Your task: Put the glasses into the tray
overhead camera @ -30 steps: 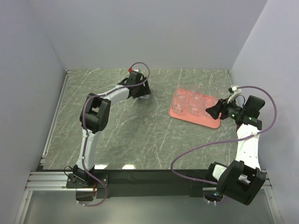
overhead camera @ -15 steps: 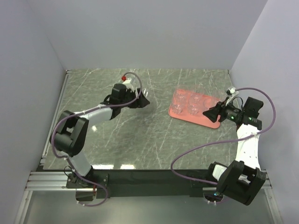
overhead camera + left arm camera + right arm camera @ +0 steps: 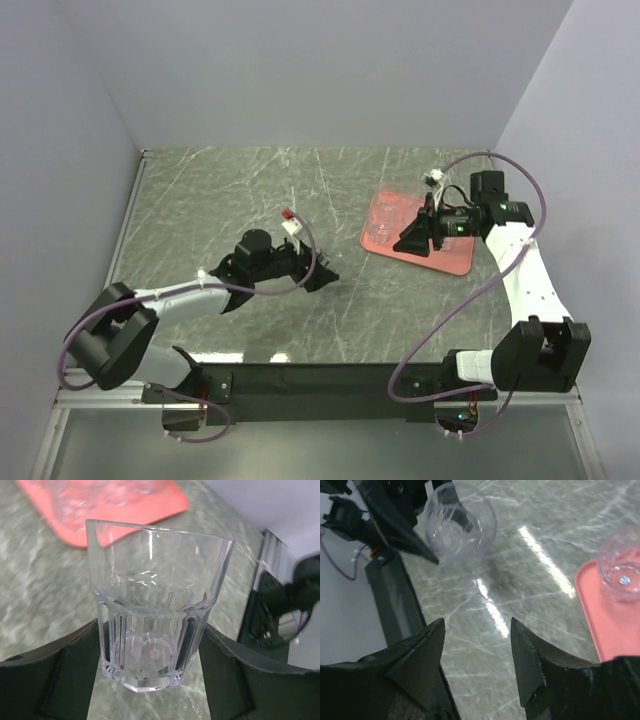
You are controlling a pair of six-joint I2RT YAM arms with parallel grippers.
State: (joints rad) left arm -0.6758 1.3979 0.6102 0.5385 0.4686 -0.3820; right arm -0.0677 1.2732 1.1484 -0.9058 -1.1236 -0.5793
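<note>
Grey-green marble-look table (image 3: 230, 200), plain pale walls (image 3: 300, 70) on three sides. Left gripper (image 3: 150, 650) is out low over the mid-table, jaws clamped on either side of one glass tumbler (image 3: 155, 605). The tumbler is clear and colourless, short, with a smooth flared rim, a faceted lower half and a thick base; nothing inside it. It sits upright between the jaws in the left wrist view, and the right wrist view looks partly into its mouth. Its base is off the table. It's well apart from the tray (image 3: 450, 258), left of it and nearer the arm bases. The tray is salmon-pink and flat, with rounded corners and a low rim, right of centre. At least two glasses (image 3: 384, 214) stand in its left end; the rest of the tray is partly hidden behind the right arm. Right gripper (image 3: 477, 645) hangs over the tray's near-left edge, jaws apart, nothing between them, pointing toward the held tumbler.
</note>
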